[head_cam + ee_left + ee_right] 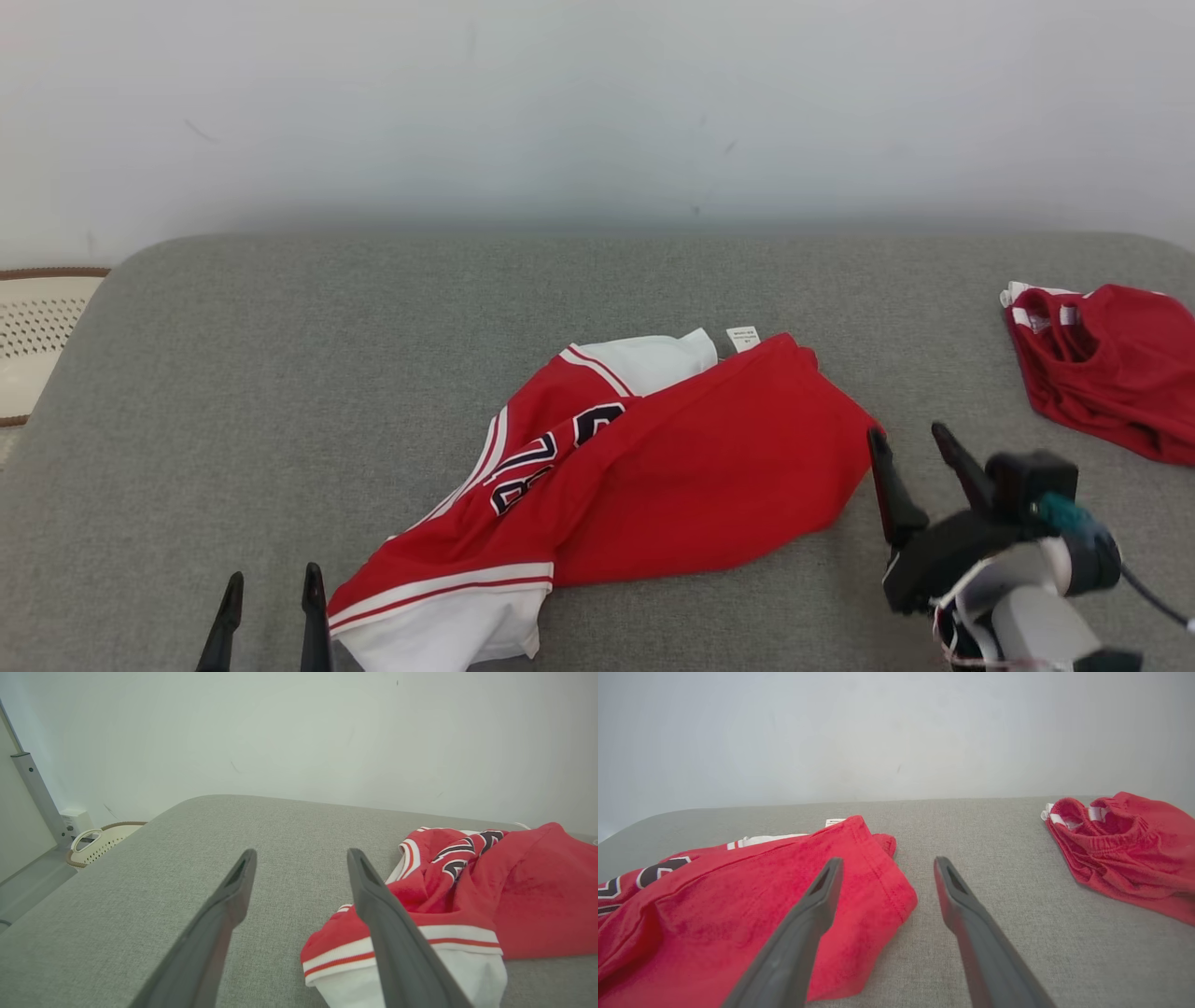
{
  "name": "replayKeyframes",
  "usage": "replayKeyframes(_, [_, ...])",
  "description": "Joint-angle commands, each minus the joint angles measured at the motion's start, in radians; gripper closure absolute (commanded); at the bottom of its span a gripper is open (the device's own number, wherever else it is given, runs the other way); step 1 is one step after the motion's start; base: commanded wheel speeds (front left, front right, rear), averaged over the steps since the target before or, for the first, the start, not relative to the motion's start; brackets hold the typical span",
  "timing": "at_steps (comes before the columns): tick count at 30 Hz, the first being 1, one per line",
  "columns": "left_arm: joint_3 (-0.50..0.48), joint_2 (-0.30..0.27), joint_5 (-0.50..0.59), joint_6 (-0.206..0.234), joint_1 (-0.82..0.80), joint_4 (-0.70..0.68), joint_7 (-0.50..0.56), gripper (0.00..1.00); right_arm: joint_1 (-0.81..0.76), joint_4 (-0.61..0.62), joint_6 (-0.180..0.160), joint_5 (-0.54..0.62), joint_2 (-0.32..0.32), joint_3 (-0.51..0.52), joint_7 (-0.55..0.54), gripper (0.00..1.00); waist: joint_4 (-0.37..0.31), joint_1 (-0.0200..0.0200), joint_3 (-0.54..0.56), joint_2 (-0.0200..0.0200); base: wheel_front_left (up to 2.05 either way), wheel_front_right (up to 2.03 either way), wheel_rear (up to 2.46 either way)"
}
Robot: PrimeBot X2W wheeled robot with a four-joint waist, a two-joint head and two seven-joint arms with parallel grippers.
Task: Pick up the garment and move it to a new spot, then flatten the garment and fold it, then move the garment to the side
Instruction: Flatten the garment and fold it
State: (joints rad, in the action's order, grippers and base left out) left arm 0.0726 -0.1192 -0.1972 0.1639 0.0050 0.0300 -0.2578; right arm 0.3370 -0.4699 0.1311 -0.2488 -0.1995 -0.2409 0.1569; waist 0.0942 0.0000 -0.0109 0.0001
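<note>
While the red and white jersey is lying crumpled near the middle of the grey padded surface, both grippers are hanging close to it with nothing between their fingers. The garment is bunching in loose folds. A plain red panel is covering its right half, dark numerals edged in white are showing along the left fold, and a white hem with red stripes is pointing toward the robot at the lower left.

The left gripper is sitting at the lower left of the head view, jaws spread apart and empty, just beside that striped hem. In the left wrist view one finger is crossing in front of the hem, and whether it is touching the cloth cannot be told.

The right gripper is hovering just right of the jersey's red edge, jaws likewise parted and gripping nothing. In the right wrist view one finger is overlapping the red fabric.

A second red garment is lying bunched at the right end of the surface, well apart from the jersey. A pale perforated basket is standing beyond the left end.
</note>
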Motion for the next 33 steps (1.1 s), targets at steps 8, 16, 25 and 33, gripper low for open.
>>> replayKeyframes(8, [-0.010, 0.024, 0.026, -0.029, -0.015, 0.011, -0.008, 0.00, 0.190, -0.159, -0.001, -0.077, -0.049, -0.089, -0.066, 0.00, 0.036, 0.0000, -0.033, -0.0001, 0.00, 0.00, 0.00])
replayKeyframes(16, [0.000, 0.048, 0.040, -0.051, -0.060, 0.030, -0.008, 0.00, 0.375, -0.338, -0.001, -0.142, -0.075, -0.167, -0.062, 0.00, 0.093, 0.0000, -0.102, -0.0001, 0.00, 0.00, 0.00])
replayKeyframes(25, [0.020, 0.064, 0.040, -0.065, -0.103, 0.051, -0.008, 0.00, 0.512, -0.516, -0.001, -0.205, -0.073, -0.225, -0.040, 0.00, 0.155, 0.0000, -0.149, -0.0001, 0.00, 0.00, 0.00])
replayKeyframes(33, [0.034, 0.068, 0.023, -0.066, -0.119, 0.053, -0.008, 0.00, 0.604, -0.703, -0.001, -0.287, -0.087, -0.298, -0.043, 0.47, 0.201, 0.0000, -0.183, -0.0001, 0.00, 0.00, 0.00])
